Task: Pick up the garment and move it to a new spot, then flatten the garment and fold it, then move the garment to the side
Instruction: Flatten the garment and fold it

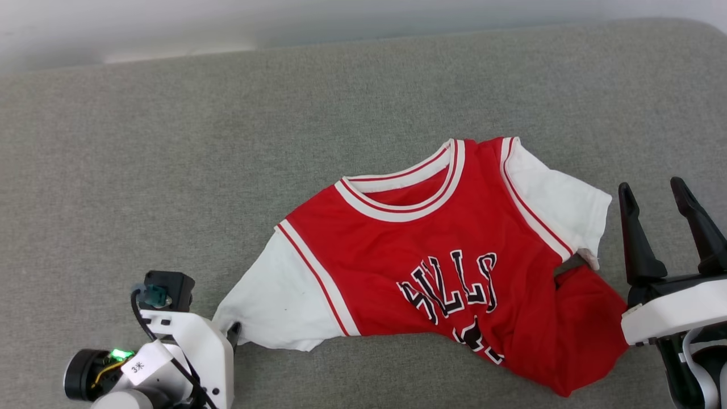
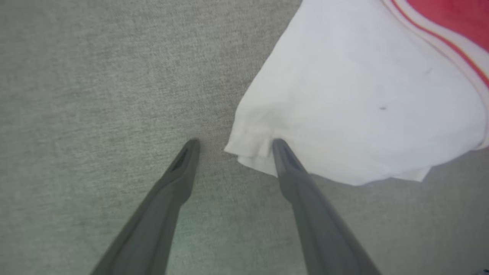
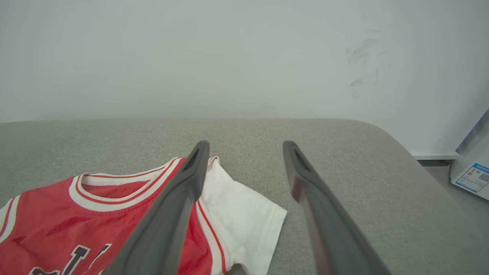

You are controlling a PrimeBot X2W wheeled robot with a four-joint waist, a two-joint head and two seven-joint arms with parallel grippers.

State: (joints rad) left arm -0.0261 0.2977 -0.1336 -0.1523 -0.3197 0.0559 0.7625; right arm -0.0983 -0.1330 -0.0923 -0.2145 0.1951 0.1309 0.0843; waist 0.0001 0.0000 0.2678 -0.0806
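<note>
The garment (image 1: 448,250), a red jersey with white sleeves and black lettering, lies face up and rumpled on the grey surface, its lower hem bunched at the near right. My left gripper (image 1: 228,335) sits at the tip of the near-left white sleeve (image 2: 363,99). In the left wrist view the left gripper (image 2: 233,144) is open, the sleeve's cuff corner lies between the fingers, and one fingertip (image 2: 279,147) rests against the cuff. My right gripper (image 1: 653,190) stands open just right of the other sleeve (image 3: 244,214), clear of the cloth. The right gripper (image 3: 245,145) has nothing between its fingers.
The grey padded surface (image 1: 227,142) stretches wide to the left and far side of the garment. A pale wall (image 3: 229,57) runs behind it. The surface's rounded corner (image 3: 386,133) falls away at the right, where a labelled box (image 3: 473,175) stands beyond it.
</note>
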